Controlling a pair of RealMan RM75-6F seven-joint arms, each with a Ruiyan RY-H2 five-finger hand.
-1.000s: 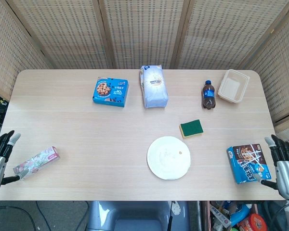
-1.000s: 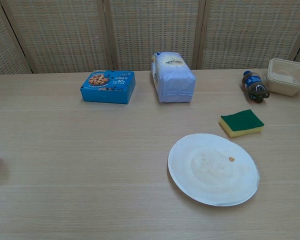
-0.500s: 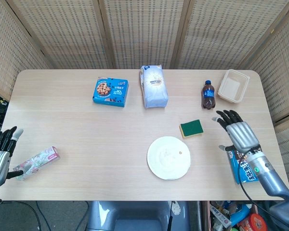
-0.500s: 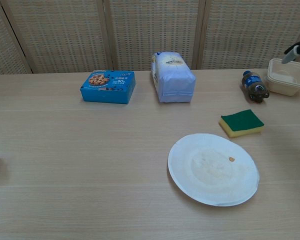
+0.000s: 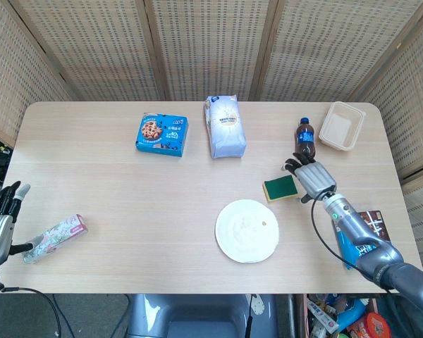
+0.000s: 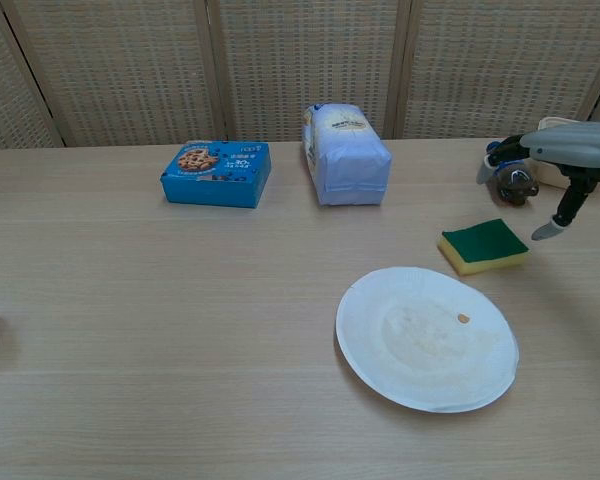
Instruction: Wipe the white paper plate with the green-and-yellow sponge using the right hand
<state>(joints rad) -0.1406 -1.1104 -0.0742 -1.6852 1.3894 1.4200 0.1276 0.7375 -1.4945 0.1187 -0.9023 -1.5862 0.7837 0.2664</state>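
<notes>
The green-and-yellow sponge (image 5: 280,187) (image 6: 483,246) lies flat on the table, just beyond the right rim of the white paper plate (image 5: 247,230) (image 6: 426,336). The plate has a small brown speck on it. My right hand (image 5: 310,179) (image 6: 565,160) hovers just to the right of the sponge and above it. Its fingers are spread and hold nothing, and it does not touch the sponge. My left hand (image 5: 0,224) hangs open off the table's left edge, seen only in the head view.
A cola bottle (image 5: 304,139) and a beige container (image 5: 340,125) sit behind the right hand. A blue snack box (image 5: 370,232) lies under the right forearm. A flour bag (image 5: 224,126) and a cookie box (image 5: 162,134) stand at the back. A tissue pack (image 5: 53,238) lies front left.
My right hand has travelled from the table's front right edge inward and left, arriving beside the sponge. The left hand has barely shifted. Sponge and plate have not moved.
</notes>
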